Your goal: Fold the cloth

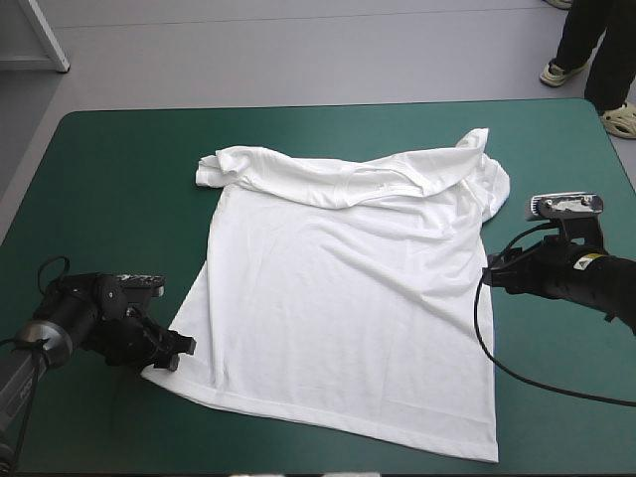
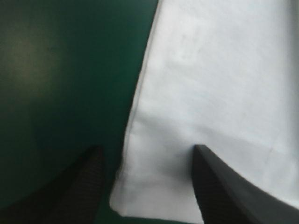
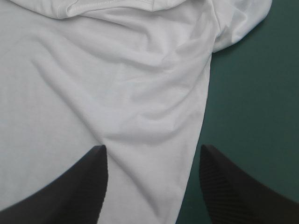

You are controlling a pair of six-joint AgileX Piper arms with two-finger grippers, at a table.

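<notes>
Left end effector (image 2: 147,149), fingers spread, straddles the near left hem corner of the T-shirt (image 1: 338,298), one finger over bare table (image 1: 109,179), the other over white fabric. Shirt lies flat mid-table, long axis running near to far, with the collar end rumpled and folded over toward the far edge. Right end effector (image 3: 153,149), also spread, straddles the right side edge below the sleeve, farther up the body. Neither pinches anything yet; I judge the left better placed for a hem corner.
</notes>
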